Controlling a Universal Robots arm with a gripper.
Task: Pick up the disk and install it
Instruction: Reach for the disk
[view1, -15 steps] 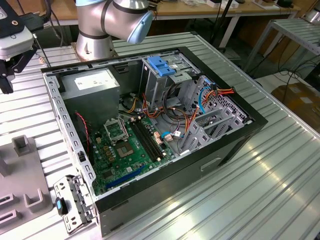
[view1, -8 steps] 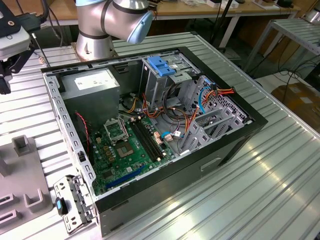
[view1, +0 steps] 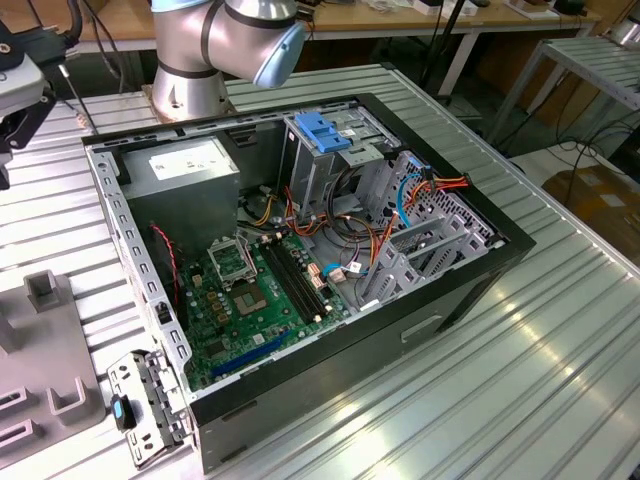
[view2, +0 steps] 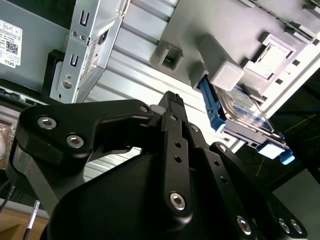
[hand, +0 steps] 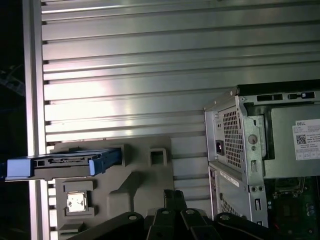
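In the second wrist view the black gripper (view2: 171, 107) sits in the foreground and the disk (view2: 246, 114) lies beyond it, well apart from it. The disk stands on edge, its blue carrier frame (view2: 210, 102) toward the gripper and its dark metal face with the white-and-blue label turned aside. It rests in a slot of a grey fixture (view2: 225, 75), with one moulded block of the fixture close against its edge. In the first wrist view the disk (hand: 60, 166) shows edge-on as a long blue bar seated in the fixture (hand: 135, 170), one end reaching past the fixture's side, with the slatted aluminium table (hand: 150, 75) beyond. In the exterior view the fixture (view1: 45, 350) lies at the exterior view's left, beside the open computer case (view1: 440, 320), and a small metal bracket (view1: 150, 405) with a blue tab lies just beside the case's near corner. Inside the case the green motherboard (view1: 255, 290) lies nearest. Beyond it, orange, red and blue cables (view1: 430, 190) run by the grey drive cage (view1: 330, 170), which carries a blue latch piece (view1: 322, 133) on top, and the grey power supply (view1: 190, 165) sits in the far corner at the exterior view's left. Behind the case stands the arm (view1: 200, 60). The gripper touches neither the disk nor the fixture, and it stands fully shut
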